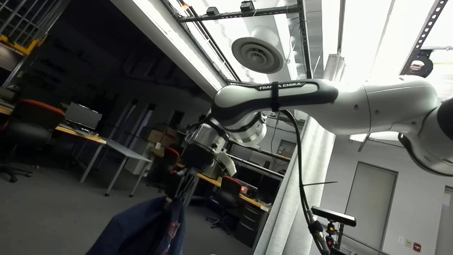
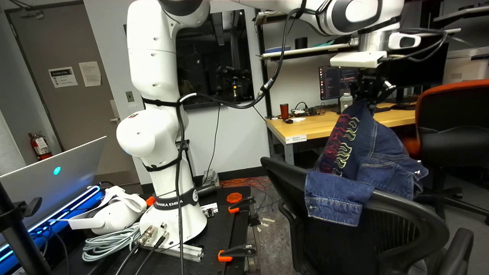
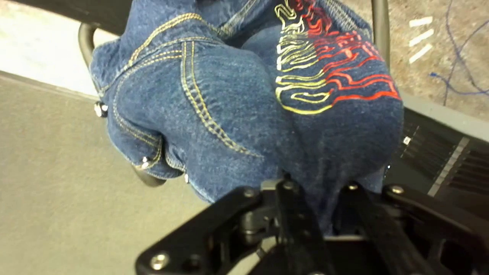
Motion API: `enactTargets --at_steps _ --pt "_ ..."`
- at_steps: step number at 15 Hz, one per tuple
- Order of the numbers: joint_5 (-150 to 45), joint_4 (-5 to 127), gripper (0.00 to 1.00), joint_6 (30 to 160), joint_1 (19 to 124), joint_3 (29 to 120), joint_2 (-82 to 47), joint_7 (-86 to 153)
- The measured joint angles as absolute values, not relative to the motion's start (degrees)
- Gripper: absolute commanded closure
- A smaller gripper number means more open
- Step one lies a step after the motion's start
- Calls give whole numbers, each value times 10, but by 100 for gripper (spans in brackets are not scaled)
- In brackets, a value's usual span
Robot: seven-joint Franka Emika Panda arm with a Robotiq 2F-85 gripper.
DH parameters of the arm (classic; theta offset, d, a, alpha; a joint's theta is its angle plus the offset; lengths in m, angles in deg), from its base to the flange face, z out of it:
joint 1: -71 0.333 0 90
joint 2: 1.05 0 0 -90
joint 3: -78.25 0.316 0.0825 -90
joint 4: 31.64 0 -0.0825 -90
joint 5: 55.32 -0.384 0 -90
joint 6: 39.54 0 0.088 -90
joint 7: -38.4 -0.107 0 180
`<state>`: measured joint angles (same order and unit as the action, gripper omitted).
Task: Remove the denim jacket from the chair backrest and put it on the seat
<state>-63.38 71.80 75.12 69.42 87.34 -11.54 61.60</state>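
Nearest to my wrist camera is the hand (image 3: 320, 187); its jaws stand close to each other, with a fold of denim between them. The hold seems secure to me, because in both exterior views the denim jacket (image 2: 382, 156) rises to a peak just at this grip and the cloth falls away below.

The jacket is not yet free of the chair (image 2: 344, 240). In an exterior view its main part stands raised above the backrest (image 2: 412, 212), while one end (image 2: 332, 210), perhaps a cuff, lies over the top edge and hangs down on the side toward that camera. Still, I judge that the release is about to come.

The next move, in my opinion, is to open the jaws and let the jacket go. If I go sideways too soon, the cloth could catch and pull the chair with it. I should release the jacket here, without carrying or lowering it first. The seat I cannot make out with certainty in any view, so I cannot be sure how the jacket will settle.
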Motion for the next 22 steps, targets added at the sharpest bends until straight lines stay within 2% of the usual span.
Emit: enactTargets --at_steps 8,15,22 --pt "-636 970 2 756 701 855 31 671" --pt "-608 1073 0 765 715 813 151 722" --pt "-598 1123 0 845 734 764 252 790"
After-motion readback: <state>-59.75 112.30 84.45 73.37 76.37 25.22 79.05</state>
